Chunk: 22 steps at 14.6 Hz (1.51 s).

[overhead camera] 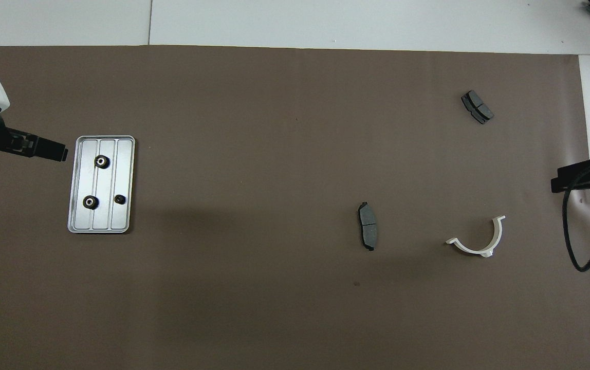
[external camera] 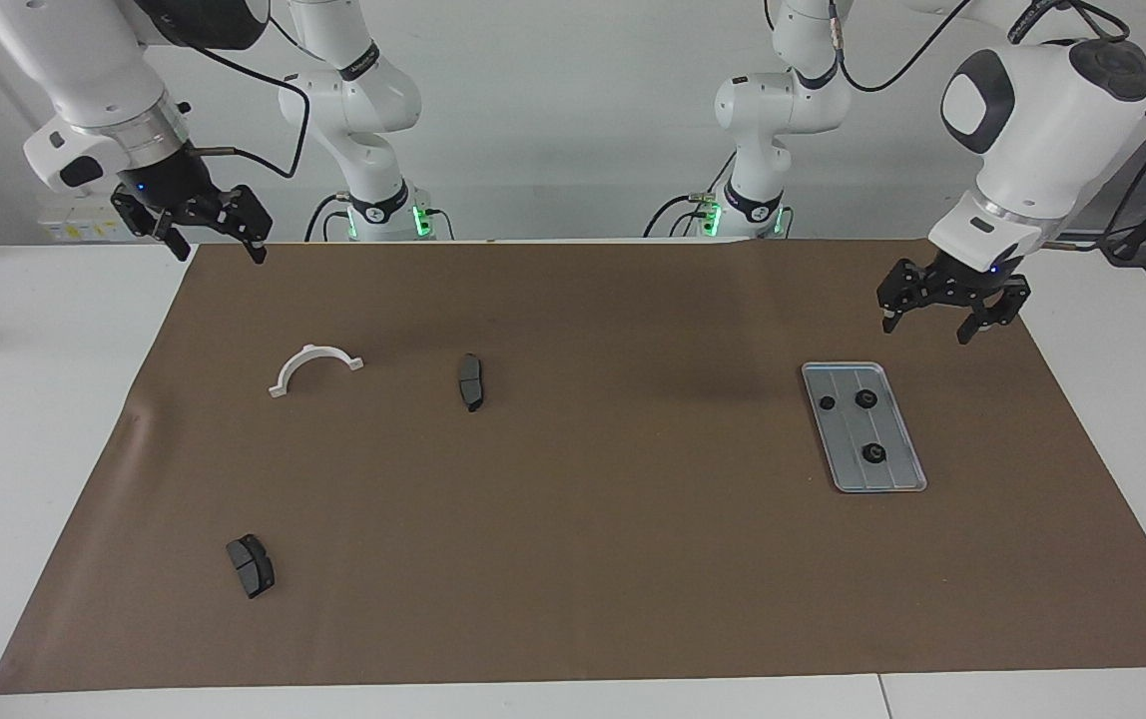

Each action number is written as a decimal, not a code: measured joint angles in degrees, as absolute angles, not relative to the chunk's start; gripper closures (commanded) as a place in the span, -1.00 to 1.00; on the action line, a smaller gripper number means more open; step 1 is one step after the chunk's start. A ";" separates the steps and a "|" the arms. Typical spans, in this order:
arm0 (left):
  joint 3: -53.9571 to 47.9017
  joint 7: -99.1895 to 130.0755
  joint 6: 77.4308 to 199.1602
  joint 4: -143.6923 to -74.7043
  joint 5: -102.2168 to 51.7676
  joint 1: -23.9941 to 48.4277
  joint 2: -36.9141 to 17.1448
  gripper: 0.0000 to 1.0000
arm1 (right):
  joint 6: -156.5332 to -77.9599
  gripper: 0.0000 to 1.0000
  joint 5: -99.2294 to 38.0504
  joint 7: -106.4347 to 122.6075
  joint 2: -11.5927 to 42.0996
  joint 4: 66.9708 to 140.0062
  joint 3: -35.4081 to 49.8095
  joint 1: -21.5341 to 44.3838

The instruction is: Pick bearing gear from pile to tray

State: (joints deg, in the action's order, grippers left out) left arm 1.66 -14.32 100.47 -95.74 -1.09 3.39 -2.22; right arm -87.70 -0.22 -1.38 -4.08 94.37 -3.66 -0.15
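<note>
Left gripper (external camera: 952, 305) hangs empty, jaws spread, over brown mat (external camera: 573, 599) beside the grooved silver tray (external camera: 892, 479) holding three tiny black round gears (external camera: 873, 453). Right gripper (external camera: 204, 222) waits open at the mat's corner; no gears left outside, looks done.

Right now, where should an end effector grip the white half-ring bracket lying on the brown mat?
Take the white half-ring bracket at the crown of its arch from straight above, one finger inside the curve and one outside: it lies flat and the band is thin there.
</note>
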 measured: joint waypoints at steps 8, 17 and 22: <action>0.99 -9.44 90.91 -95.24 -1.09 3.41 0.79 -1.00 | -87.70 -1.00 -0.22 -1.38 -4.08 94.37 -3.66 -0.15; 0.97 -5.57 89.98 -95.34 -1.09 3.41 1.32 -1.00 | -87.70 -1.00 -0.22 -1.38 -4.08 94.37 -3.66 -0.15; 0.91 -5.41 89.96 -95.36 -0.22 3.41 1.32 -1.00 | -87.70 -1.00 -0.22 -1.38 -4.08 94.37 -3.66 -0.15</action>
State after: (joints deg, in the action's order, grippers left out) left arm 0.91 -5.41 89.96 -95.36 -0.22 3.41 1.32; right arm -87.70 -0.22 -1.38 -4.08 94.37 -3.66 -0.15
